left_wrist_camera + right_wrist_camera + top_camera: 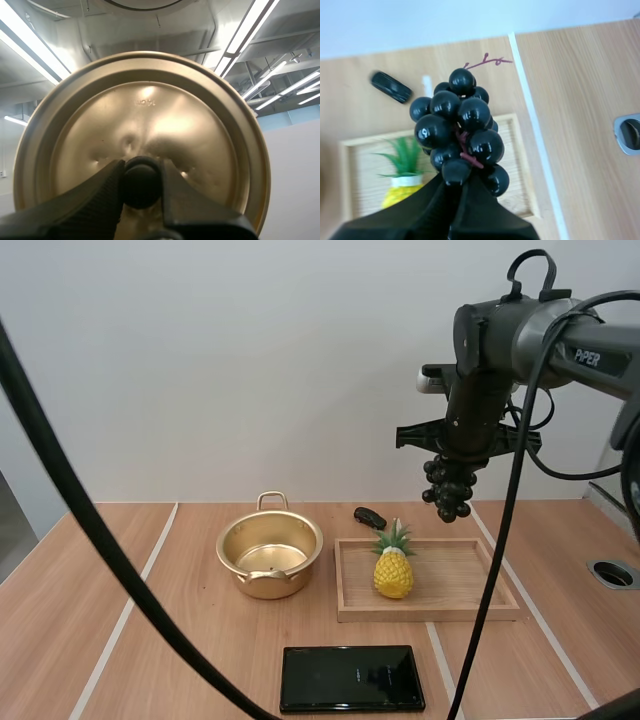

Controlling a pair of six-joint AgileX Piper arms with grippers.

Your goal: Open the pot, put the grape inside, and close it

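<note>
Gold-coloured sheet metal marks the goal: the pot [262, 586] sits lidless at centre-left of the high view, shallow and round, with a loop handle at its far rim and nothing inside. Its lid [150, 115], a dull brassy disc with a few small dents, is with the left gripper [141, 172], whose ribbed fingers pinch the black knob [141, 186].

High at the upper right of the high view, the right gripper [460, 458] clamps the stem end of the grapes [448, 485]. They are glossy black beads on a thin reddish stalk, dangling above the wooden tray [470, 585].

From where I stand, the job now is carrying the bunch across to the pot. I'd travel level and high enough to pass over the yellow toy pineapple [393, 565] on the tray. I'd go slowly, since a hanging cluster is likely to swing. I'd centre it over the mouth, then lower it well inside before letting go, because the smooth round beads could bounce or roll off that thin rim.

A flat, shiny black slab [352, 678] lies near the bottom centre, and a small dark object [370, 516] sits behind the tray. Neither is in the way.
</note>
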